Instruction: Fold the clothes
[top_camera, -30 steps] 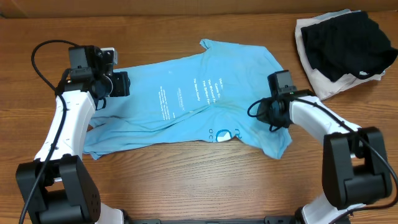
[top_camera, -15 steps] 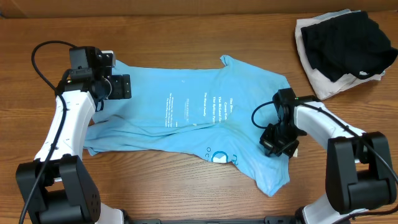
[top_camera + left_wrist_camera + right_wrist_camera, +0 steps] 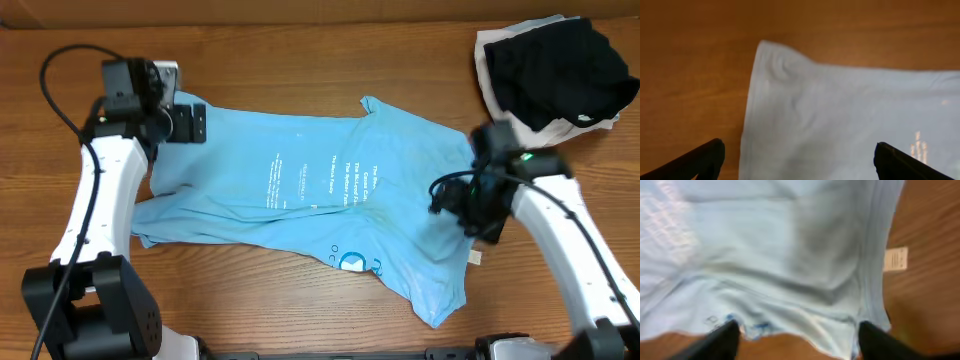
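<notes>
Two open hands are bracketing your blue shirt (image 3: pixel 320 190), which is lying lengthwise across the surface (image 3: pixel 300 60): your left hand (image 3: pixel 188 125) is hovering wide at one end, your right hand (image 3: pixel 468 205) wide at the other.

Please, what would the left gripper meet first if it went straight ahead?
Probably the light blue T-shirt near its corner, which lies between the left gripper's open fingers; depth is unclear.

White arms, black joints
White shells are seen on the left arm (image 3: pixel 100 190) and right arm (image 3: pixel 565 215); black cables (image 3: pixel 44 80) are looped alongside; left gripper (image 3: pixel 797 150) and right gripper (image 3: pixel 800 337) are black.
</notes>
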